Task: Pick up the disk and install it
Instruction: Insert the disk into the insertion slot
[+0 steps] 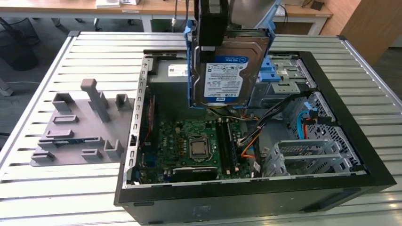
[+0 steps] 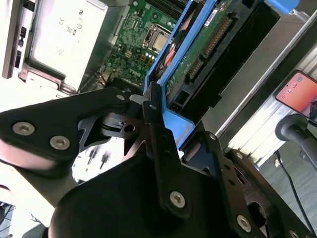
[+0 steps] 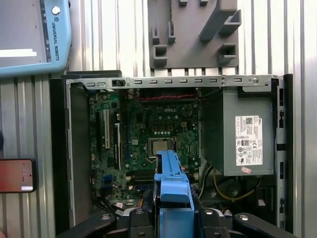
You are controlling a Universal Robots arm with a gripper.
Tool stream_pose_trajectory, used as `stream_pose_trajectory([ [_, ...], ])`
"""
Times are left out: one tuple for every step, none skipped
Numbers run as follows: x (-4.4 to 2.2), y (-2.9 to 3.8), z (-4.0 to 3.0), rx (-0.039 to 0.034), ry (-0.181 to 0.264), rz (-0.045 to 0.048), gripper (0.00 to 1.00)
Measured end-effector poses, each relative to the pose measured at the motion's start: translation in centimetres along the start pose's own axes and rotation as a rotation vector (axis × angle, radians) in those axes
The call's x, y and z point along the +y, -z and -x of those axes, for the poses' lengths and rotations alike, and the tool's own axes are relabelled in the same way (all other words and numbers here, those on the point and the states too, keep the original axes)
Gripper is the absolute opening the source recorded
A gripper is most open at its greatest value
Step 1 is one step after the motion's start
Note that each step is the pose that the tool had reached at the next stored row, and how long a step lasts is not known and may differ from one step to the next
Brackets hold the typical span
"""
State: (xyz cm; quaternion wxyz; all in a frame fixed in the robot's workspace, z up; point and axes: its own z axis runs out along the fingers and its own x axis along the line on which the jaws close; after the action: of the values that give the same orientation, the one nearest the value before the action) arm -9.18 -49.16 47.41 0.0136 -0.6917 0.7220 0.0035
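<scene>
The disk hangs upright above the open computer case, label side facing the exterior view, clipped in its blue carrier frame. My gripper is shut on its upper edge. In the first wrist view the blue carrier sticks out between the black fingers, over the motherboard. In the second wrist view the disk's green circuit side and blue frame sit clamped in my gripper.
A metal drive cage sits at the case's near corner on the exterior view's right, with blue latches behind it. The grey power-supply box fills one end of the case. A grey fixture plate lies beside the case. Orange cables cross the floor.
</scene>
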Motion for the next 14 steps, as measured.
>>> stream_pose_trajectory([
  [-0.02,-0.04,-0.02,0.0001,0.0,0.0,0.36],
  [-0.1,-0.07,-0.04,0.0002,0.0,0.0,0.36],
  [-0.25,-0.11,-0.04,0.0004,0.0,0.0001,0.36],
  [-0.46,-0.16,-0.03,0.0003,0.0,0.0001,0.36],
  [-0.73,-0.2,-0.03,0.0002,0.0,0.0,0.36],
  [-1.03,-0.23,-0.01,0.0003,0.0,0.0001,0.36],
  [-1.36,-0.24,0.0,0.0003,0.0,0.0,0.36],
  [-1.62,-0.26,0.01,0.0003,0.0,0.0,0.36],
  [-1.8,-0.28,0.0,0.0001,0.0,0.0,0.36],
  [-1.94,-0.29,-0.01,0.0002,0.0,0.0,0.36],
  [-2.07,-0.3,-0.03,0.0003,0.0,0.0,0.36],
  [-2.13,-0.3,-0.03,0.0008,0.0,0.0,0.36],
  [-2.15,-0.3,-0.03,0.0018,0.0,-0.0001,0.36],
  [-2.16,-0.31,-0.04,0.0031,0.0,-0.0001,0.36],
])
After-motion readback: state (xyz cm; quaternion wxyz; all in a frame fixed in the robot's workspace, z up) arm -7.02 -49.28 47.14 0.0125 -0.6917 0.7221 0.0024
